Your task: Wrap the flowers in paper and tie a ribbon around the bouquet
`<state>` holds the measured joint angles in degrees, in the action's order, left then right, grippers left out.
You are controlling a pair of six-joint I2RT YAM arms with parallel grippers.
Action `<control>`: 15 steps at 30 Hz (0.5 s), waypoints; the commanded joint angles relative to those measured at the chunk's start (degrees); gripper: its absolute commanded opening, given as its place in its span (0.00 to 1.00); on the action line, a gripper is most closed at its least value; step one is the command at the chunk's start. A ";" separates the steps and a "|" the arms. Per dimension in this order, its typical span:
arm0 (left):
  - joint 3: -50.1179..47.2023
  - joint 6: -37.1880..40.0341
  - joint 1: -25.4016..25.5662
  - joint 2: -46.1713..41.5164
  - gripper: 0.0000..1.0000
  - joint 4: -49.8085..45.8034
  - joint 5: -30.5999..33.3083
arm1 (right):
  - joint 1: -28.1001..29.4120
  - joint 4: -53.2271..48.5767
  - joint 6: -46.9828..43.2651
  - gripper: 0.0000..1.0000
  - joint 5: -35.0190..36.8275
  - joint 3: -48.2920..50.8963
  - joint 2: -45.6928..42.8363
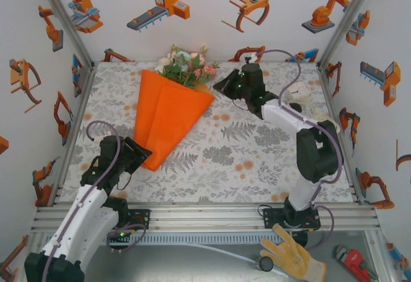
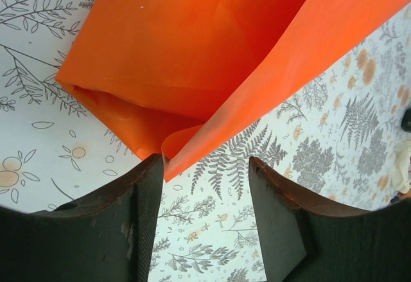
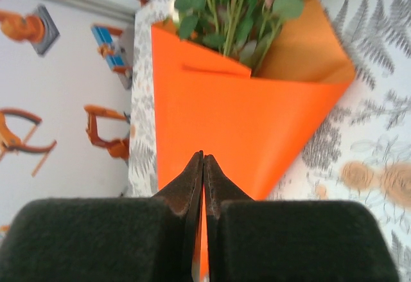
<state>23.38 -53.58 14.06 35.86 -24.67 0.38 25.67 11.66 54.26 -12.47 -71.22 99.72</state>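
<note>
- Top external: bouquet point(image 1: 168, 112) lies left of table point(image 1: 257, 153) centre, flowers point(image 1: 186, 67) farthest.
- Right gripper point(image 3: 203, 157) clenched on nothing.
- Left gripper point(image 2: 205, 163) released, jaws beside the paper's tip.

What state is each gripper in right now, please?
Left gripper: open, gripping nothing.
Right gripper: closed, gripping nothing.

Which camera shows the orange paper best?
The top view: the whole paper cone lies in frame. The left wrist view gets its narrow end close up; the right wrist view its wide end, flowers poking out.
</note>
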 commanded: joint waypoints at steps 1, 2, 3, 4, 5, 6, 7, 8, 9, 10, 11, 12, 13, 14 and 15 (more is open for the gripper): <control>3.76 1.52 -1.09 -1.97 0.55 -3.50 1.30 | 2.41 -5.84 -6.24 0.07 2.48 3.15 -5.03; 4.94 2.26 -1.56 -2.01 0.55 -3.84 2.14 | 3.18 -7.98 -8.26 0.08 3.78 3.89 -6.74; 5.96 2.94 -1.96 -1.86 0.55 -4.09 3.09 | 3.77 -9.39 -9.99 0.10 4.80 4.80 -8.29; 7.39 4.02 -2.62 -1.16 0.55 -4.16 4.23 | 4.18 -11.02 -11.77 0.14 6.10 5.73 -10.16; 8.79 5.05 -3.37 -0.16 0.55 -3.79 5.04 | 4.29 -12.48 -13.17 0.17 7.50 6.98 -11.93; 9.81 6.07 -4.00 1.30 0.55 -3.03 5.28 | 4.15 -13.84 -14.32 0.19 9.30 7.91 -13.39; 11.08 6.91 -4.86 3.11 0.55 -2.02 5.41 | 4.00 -15.73 -15.83 0.21 11.51 8.70 -15.12; 12.39 7.39 -5.73 5.23 0.55 -1.03 4.95 | 3.59 -17.65 -17.57 0.21 13.49 9.02 -16.48; 13.54 7.57 -6.51 7.13 0.55 -0.02 3.92 | 2.87 -19.39 -19.00 0.22 14.81 9.07 -17.35; 14.74 8.05 -7.16 9.20 0.55 1.73 1.94 | 1.38 -21.60 -20.12 0.23 15.67 8.71 -17.73; 15.91 8.95 -7.47 10.98 0.55 4.21 -1.05 | -0.73 -24.00 -21.25 0.32 15.83 7.83 -17.98; 16.83 10.20 -7.47 12.39 0.55 6.74 -4.62 | -3.00 -25.80 -22.55 0.39 15.81 6.95 -17.69; 17.79 11.75 -7.45 13.80 0.55 10.14 -10.11 | -5.78 -27.72 -24.47 0.48 15.89 5.50 -17.23; 18.54 12.77 -7.03 14.99 0.55 14.29 -15.73 | -9.39 -30.14 -26.43 0.56 15.27 3.20 -15.76; 19.16 13.37 -6.28 15.95 0.56 17.45 -19.42 | -12.15 -31.87 -27.63 0.59 13.71 0.82 -13.62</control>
<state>39.79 -45.17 6.98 50.41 -18.17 -5.65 19.84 -11.92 34.04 -0.62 -65.34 83.31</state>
